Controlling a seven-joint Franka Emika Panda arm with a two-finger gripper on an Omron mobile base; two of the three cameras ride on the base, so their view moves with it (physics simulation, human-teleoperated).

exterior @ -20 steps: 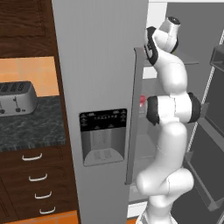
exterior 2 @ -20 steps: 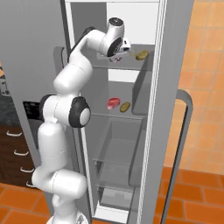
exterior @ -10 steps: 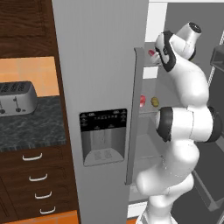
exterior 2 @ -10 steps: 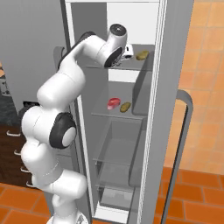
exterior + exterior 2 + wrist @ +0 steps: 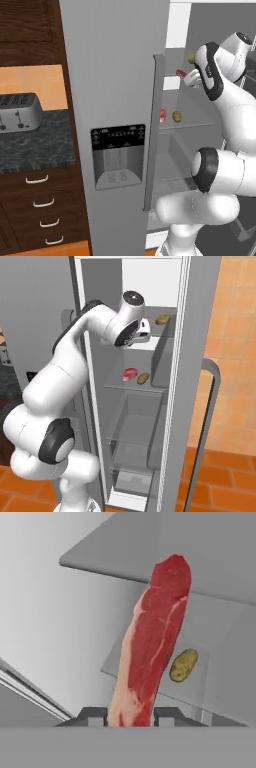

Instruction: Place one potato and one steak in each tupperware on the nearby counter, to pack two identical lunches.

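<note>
My gripper [image 5: 130, 714] is clamped on a steak [image 5: 152, 642], which stands out between my fingertips [image 5: 92, 714] in the hand view. I hold it up at the fridge's upper shelf [image 5: 157, 331], just left of the potato [image 5: 162, 319] resting at that shelf's far right. A second steak [image 5: 129, 374] and a second potato [image 5: 143, 378] lie side by side on the middle shelf [image 5: 120, 387] below. So I judge this to be the fetching step: one steak in hand, nothing packed yet. Next I must draw the hand out past the fridge door [image 5: 115, 100] without knocking the steak loose, then carry it left toward the counter [image 5: 35, 145] by the toaster [image 5: 20, 111], where the tupperware should be.
</note>
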